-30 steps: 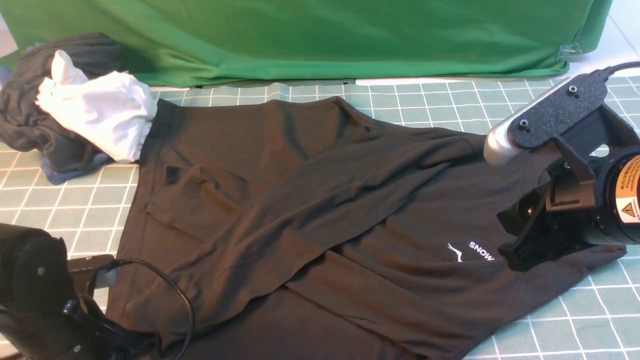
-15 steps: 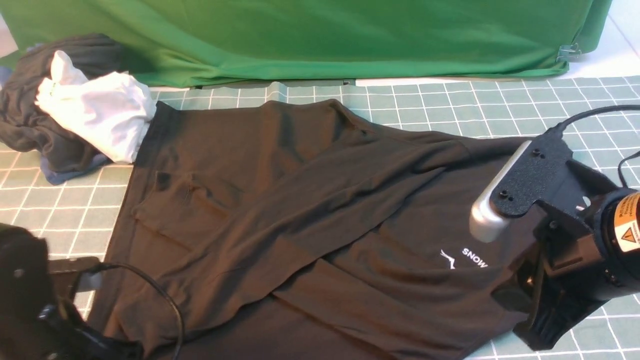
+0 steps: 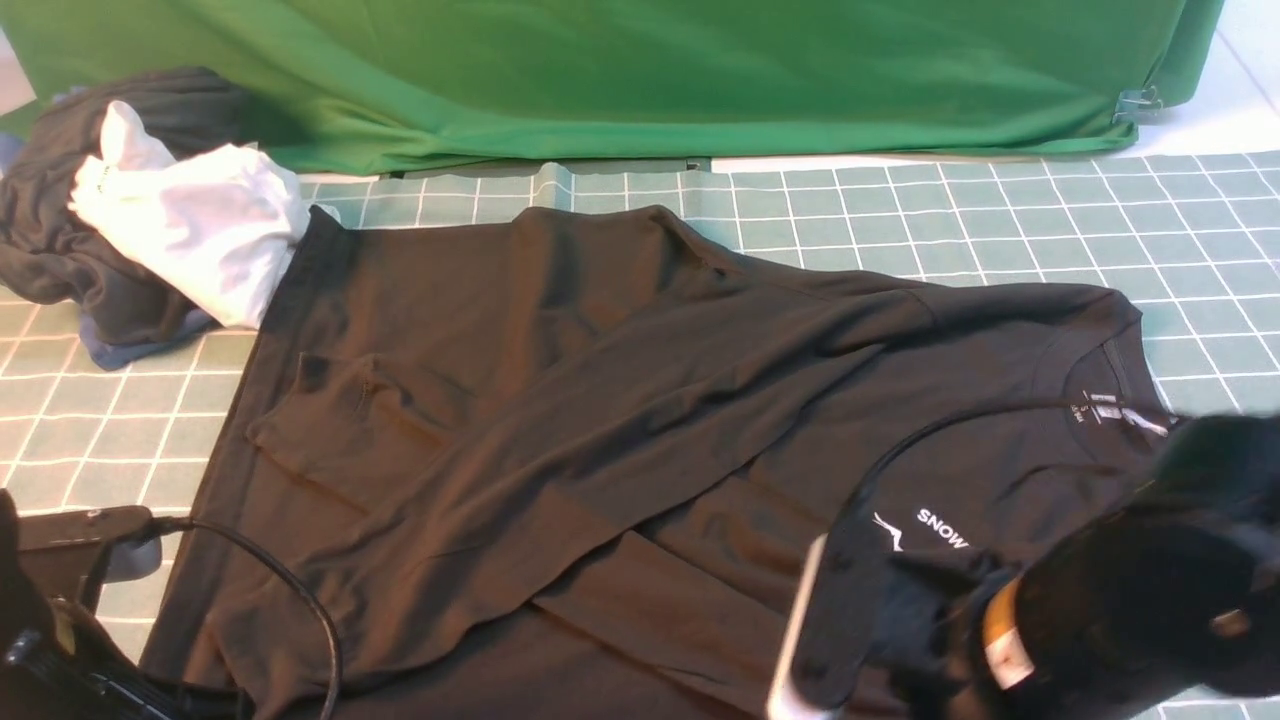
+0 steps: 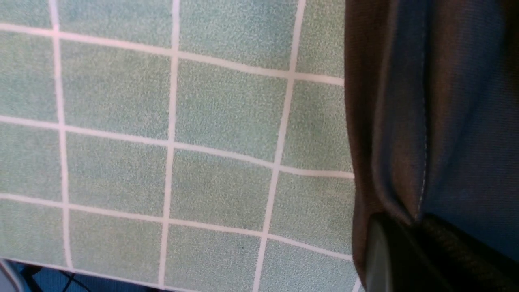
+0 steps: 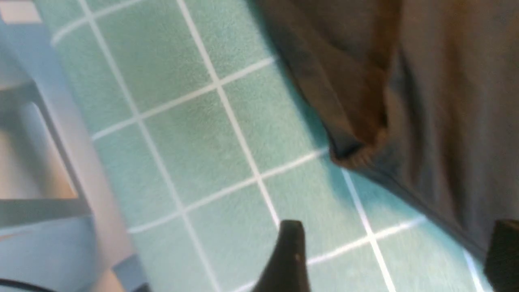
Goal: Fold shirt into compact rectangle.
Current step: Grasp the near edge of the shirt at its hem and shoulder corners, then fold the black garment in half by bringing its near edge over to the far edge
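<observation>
Right arm (image 3: 1150,600) has dropped to the front view's lower right, baring the shirt's (image 3: 600,400) collar (image 3: 1105,375). Right gripper (image 5: 395,259) stands spread over the mat (image 5: 194,134), beside the shirt's edge. Left gripper (image 4: 409,239) is pressed together, pinching the shirt's hem. Shirt lies across the frame's middle, partly folded.

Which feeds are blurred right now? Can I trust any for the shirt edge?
Front view: right arm smeared, shirt sharp. Left wrist view: crisp on hem and mat. Right wrist view: soft all over, edge fuzzy.
</observation>
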### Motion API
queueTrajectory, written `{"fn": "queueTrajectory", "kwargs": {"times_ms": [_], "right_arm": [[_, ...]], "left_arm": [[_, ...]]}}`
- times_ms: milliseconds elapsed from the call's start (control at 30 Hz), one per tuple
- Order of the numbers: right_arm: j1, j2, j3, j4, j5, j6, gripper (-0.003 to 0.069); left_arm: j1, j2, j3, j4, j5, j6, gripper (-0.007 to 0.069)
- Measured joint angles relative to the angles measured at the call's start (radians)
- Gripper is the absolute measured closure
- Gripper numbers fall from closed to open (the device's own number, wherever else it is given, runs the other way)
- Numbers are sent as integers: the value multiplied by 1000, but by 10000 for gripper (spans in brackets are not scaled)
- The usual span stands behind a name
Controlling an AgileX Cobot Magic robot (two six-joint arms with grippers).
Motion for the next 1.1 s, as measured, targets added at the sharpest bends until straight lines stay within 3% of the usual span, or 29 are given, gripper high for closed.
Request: {"fn": "queueTrajectory", "kwargs": {"times_ms": [433,533,633,667,700,767,1100], "right_arm": [[16,183,1,-75,-197,-21,77],[16,198,0,-75,-202,-47,112],[17,198,0,-68,-203,-51,335],[17,196,0,-73,-203,-52,457],[17,194,0,-72,-203,-52,474],[17,179,0,-76,-172,-52,589],[17,-29,0,-46,28,-14,606]], "left_arm": [[0,-1,0,0,-13,22,614],[0,-1,0,0,-14,23,614],[0,-1,0,0,-14,23,614],[0,-1,0,0,-14,23,614],[0,-1,0,0,-14,23,614],[0,-3,-1,-2,-7,24,614],[0,-166,-43,-36,112,26,612]]}}
